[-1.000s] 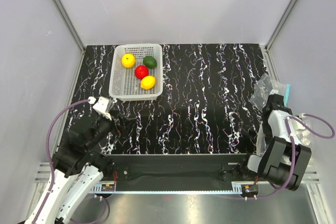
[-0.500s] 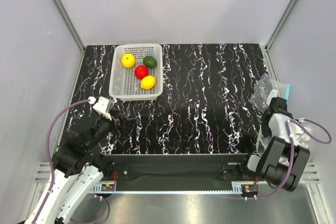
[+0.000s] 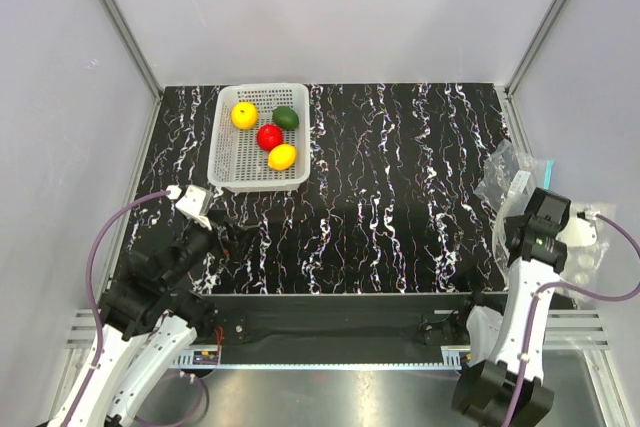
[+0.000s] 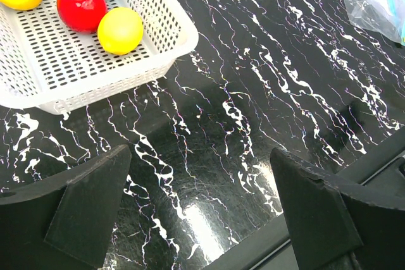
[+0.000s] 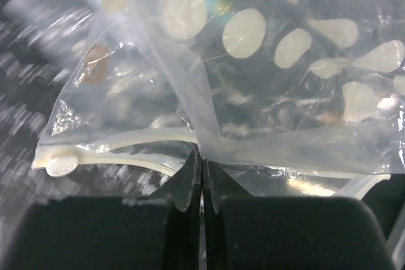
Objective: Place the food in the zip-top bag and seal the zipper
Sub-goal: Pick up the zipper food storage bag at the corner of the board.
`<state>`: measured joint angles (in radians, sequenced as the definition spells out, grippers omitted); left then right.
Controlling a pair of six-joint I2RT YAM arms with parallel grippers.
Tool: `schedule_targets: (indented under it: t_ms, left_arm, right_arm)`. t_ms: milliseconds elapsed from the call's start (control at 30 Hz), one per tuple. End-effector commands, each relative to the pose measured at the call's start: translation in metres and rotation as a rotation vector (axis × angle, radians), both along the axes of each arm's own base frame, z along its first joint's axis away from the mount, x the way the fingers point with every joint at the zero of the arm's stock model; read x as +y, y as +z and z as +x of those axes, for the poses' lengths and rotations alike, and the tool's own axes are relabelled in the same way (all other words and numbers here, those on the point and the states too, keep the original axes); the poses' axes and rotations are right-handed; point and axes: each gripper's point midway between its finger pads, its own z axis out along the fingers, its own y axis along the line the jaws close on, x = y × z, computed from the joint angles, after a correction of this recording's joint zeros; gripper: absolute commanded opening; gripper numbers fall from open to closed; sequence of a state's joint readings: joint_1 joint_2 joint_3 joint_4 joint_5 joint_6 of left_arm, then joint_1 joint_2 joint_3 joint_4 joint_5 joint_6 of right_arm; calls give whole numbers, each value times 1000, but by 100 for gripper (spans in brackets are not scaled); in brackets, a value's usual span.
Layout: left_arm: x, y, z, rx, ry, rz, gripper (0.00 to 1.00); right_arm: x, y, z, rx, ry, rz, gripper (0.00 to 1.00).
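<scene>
Black marbled worktop (image 3: 400, 207). White mesh basket (image 3: 232, 165), far left, holds all four food (image 3: 269, 137) pieces. The zip-top bag (image 5: 272, 86) lies at the right edge, with the right pincer (image 5: 202, 156) clamped on its film beside the zipper (image 5: 136, 136). The left pincer (image 4: 201, 207) is spread apart, near the basket. Bag edges blurred and cut off.

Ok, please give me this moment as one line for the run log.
right gripper: shut on dotted zip-top bag | left gripper: open, empty | four toy fruits: in white mesh basket
</scene>
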<state>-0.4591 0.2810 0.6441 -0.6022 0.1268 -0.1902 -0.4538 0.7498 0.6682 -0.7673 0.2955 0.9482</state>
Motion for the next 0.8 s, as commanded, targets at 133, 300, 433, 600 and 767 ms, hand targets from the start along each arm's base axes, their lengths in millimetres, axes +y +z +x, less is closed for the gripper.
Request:
schedule_targets:
  t_ms: [133,300,433,600,767]
  left_arm:
    - [-4,10,4,-35,-13,-16,99]
    - [-20,19,-1,-16,-95,-58,99]
    - [-45,24,13,57,-147,-138,98]
    - [-79,35,34,80,-174,-264,97]
    - [-129,33,57,71,-199,-318,98]
  right_arm:
    - [91,94,64,-383,686,75,0]
    - [149,109,82,-452,951,185,0]
    - [180,120,99,-475,984,206,0]
    - [209,130,111,-471,1001,282,0]
    - [240,143,110,-502,1017,344,0]
